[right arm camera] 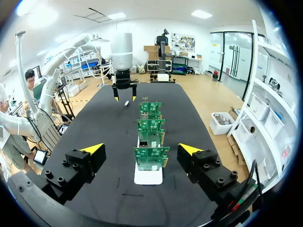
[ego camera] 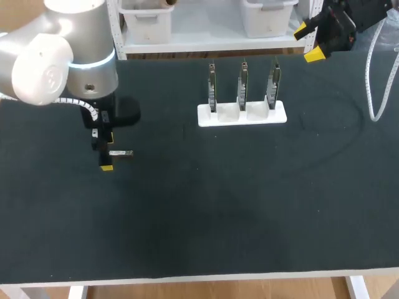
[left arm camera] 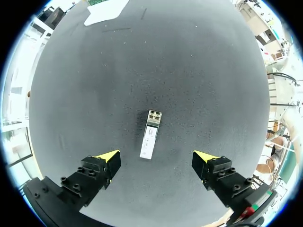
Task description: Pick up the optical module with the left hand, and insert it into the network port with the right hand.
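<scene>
**Module lies flat under spread pincer**

The optical module (left arm camera: 150, 134) lies on the black bench (ego camera: 218, 205), well apart from the white stand (ego camera: 242, 114) of port boards. The left pincer (left arm camera: 156, 158) hangs over the module, released. The right pincer (right arm camera: 141, 149), also released, faces the stand.

Optical module (left arm camera: 150, 134): one small, slim, silver-grey metal bar with a white label along its upper face and a twin-socket end. It lies flat and free on the left half of the black table (ego camera: 206, 205), well apart from the boards. Circuit boards (ego camera: 242, 84): three green cards carrying the network ports, standing upright on edge in a row, each in its own slot of a white holder (ego camera: 242, 116) at the table's far middle.
</scene>
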{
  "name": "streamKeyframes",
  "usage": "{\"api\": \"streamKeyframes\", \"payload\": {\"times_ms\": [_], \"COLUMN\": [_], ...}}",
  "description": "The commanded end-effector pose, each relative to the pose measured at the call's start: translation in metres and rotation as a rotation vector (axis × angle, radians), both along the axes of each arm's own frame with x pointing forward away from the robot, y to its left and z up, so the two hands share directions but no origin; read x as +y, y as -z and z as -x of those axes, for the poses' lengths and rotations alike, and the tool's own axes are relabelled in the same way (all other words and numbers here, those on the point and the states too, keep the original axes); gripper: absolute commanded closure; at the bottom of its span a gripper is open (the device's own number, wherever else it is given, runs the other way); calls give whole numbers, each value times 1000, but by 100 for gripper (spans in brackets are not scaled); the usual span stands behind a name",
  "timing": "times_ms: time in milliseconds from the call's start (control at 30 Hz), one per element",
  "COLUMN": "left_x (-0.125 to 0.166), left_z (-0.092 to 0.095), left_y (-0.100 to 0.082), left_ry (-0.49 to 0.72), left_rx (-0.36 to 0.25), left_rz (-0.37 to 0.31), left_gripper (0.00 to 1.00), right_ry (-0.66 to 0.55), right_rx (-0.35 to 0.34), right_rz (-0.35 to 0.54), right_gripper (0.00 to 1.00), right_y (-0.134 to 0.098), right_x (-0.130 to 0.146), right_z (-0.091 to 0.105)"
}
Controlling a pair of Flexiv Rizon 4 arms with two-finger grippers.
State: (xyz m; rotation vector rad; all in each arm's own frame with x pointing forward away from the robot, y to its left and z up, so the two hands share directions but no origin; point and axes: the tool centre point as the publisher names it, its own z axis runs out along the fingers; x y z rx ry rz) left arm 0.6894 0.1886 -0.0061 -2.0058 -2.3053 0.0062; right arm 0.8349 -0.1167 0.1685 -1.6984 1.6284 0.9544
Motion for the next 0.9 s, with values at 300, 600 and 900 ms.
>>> {"api": "streamKeyframes", "payload": {"times_ms": [300,600,900], "left_x": [-2,-5,-7], "left_z": [-2,-5,-8], "left_y": [3,4,3], "left_ry": [3,9,12], "left_rx": [8,16,16], "left_rz": [10,9,19], "left_gripper": [0,0,0], "right_ry": [-779,-779,-779], "right_rx": [540,540,540], "right_rz": [-9,-9,-9], "right_gripper": [0,0,0], "right_y": [0,0,0], "right_x": [-1,-1,-1], "right_z": [-8,-8,-8]}}
